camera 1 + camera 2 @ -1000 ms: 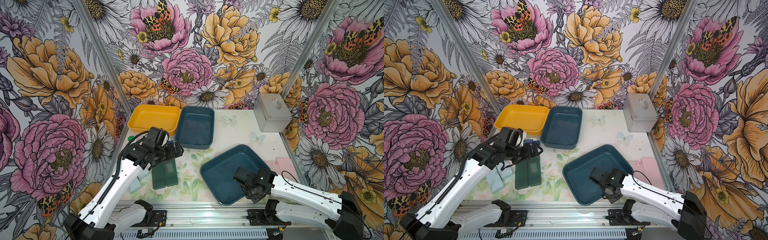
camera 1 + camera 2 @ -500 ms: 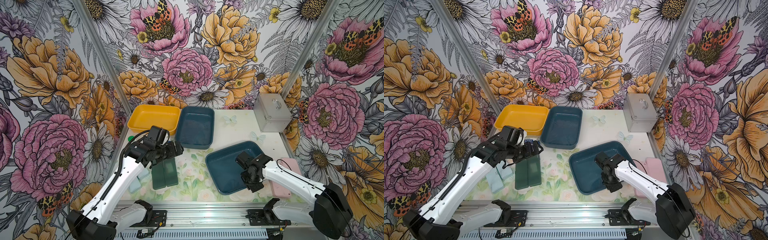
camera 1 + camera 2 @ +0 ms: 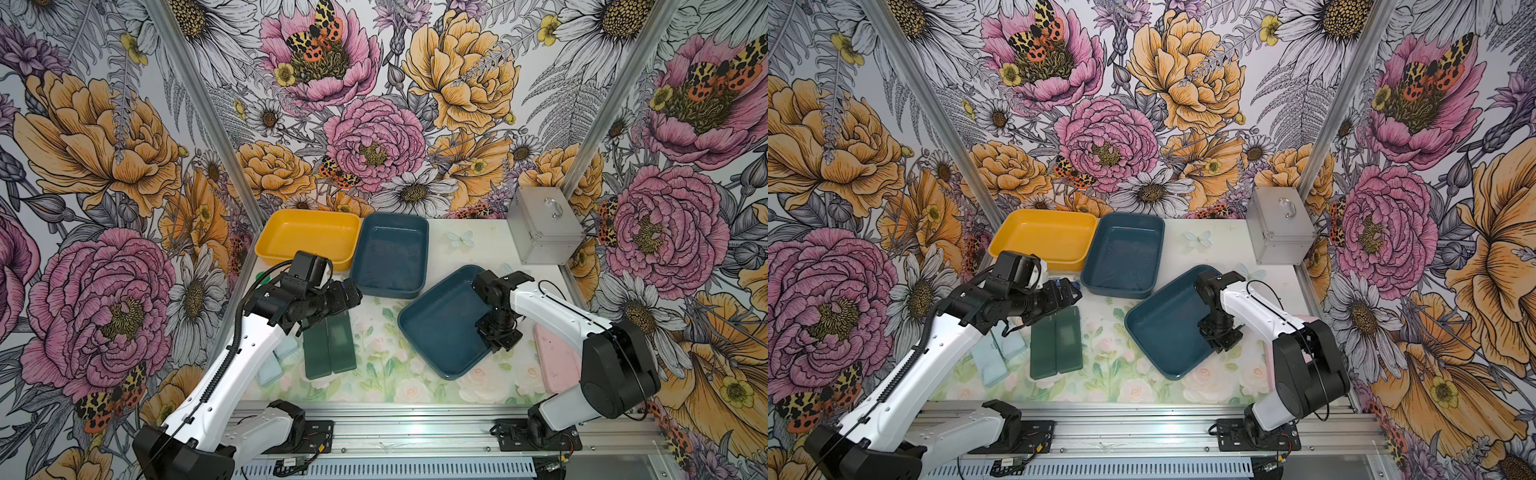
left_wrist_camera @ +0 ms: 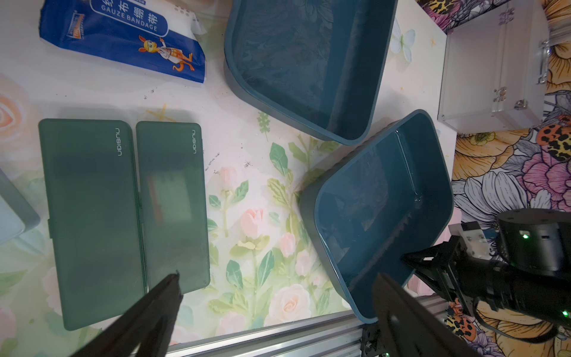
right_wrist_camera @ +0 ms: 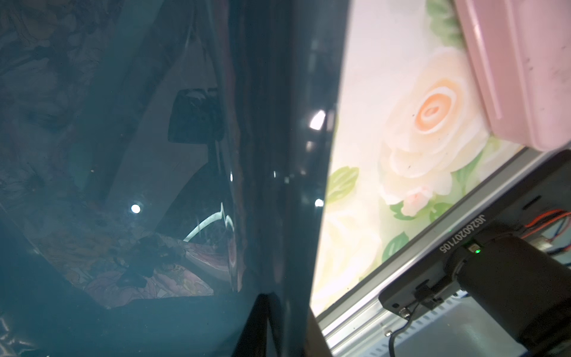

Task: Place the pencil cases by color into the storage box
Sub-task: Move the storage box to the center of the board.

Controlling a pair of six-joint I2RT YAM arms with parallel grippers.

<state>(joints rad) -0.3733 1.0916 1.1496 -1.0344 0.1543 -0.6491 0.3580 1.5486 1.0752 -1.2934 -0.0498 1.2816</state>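
Note:
Two dark green pencil cases [image 3: 328, 347] [image 4: 92, 216] lie side by side on the mat. Two pale blue ones [image 3: 994, 353] sit to their left, partly under my left arm. Pink ones [image 3: 555, 357] [image 5: 525, 61] lie at the right edge, behind my right arm. My left gripper [image 3: 351, 293] [image 4: 276, 275] hangs open above the green cases' far end and holds nothing. My right gripper [image 3: 498, 338] [image 5: 287, 304] is shut on the right-hand wall of the near teal storage box [image 3: 440, 324] [image 5: 123, 154], one finger inside and one outside. The box holds nothing.
A yellow tray [image 3: 307, 237] and a second teal tray [image 3: 390, 253] stand at the back left. A silver metal case [image 3: 542, 232] sits at the back right. A blue gauze bandage packet [image 4: 123, 40] lies beyond the green cases. The aluminium rail [image 3: 415, 419] runs along the front.
My right gripper has pulled the near teal box back from the front edge and turned it a little, which uncovers more of a pink case. The left arm has hardly moved.

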